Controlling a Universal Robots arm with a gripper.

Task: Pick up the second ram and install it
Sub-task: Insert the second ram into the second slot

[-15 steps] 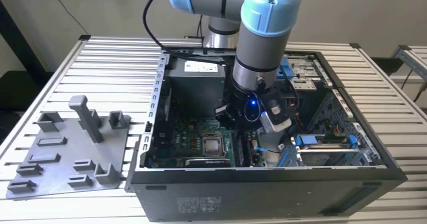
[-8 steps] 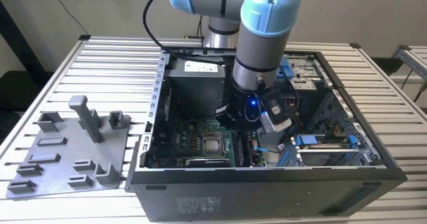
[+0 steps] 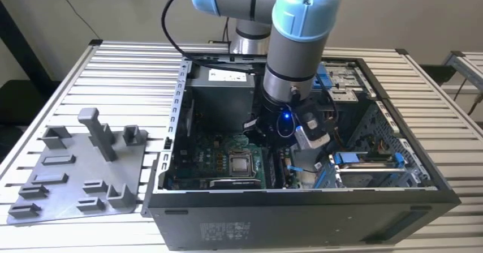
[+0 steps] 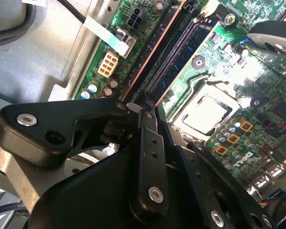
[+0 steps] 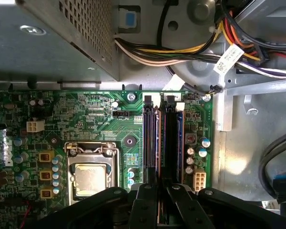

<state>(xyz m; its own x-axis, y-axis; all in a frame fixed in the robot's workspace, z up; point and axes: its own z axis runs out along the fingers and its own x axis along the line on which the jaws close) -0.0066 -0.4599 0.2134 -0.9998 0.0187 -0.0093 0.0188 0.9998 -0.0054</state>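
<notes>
The second ram (image 5: 162, 143) is a thin dark stick seen edge-on, running along the memory slots (image 5: 150, 138) of the green motherboard (image 5: 86, 114). In the second wrist view its copper-coloured edge (image 4: 150, 52) runs beside the black and blue slots (image 4: 174, 52). My gripper (image 5: 162, 202) has its black fingers (image 5: 145, 205) closed tight on one end of the stick. In the exterior view my arm (image 3: 290, 66) reaches down into the open computer case (image 3: 302, 202), over the motherboard's right side.
A processor socket (image 5: 88, 176) lies beside the slots. The metal power supply box (image 5: 47, 38) and a bundle of coloured cables (image 5: 181, 52) sit beyond the slots' ends. Blue-tabbed drive bays (image 3: 362, 162) fill the case's right. A grey tray (image 3: 76, 174) with upright posts lies outside on the exterior view's left.
</notes>
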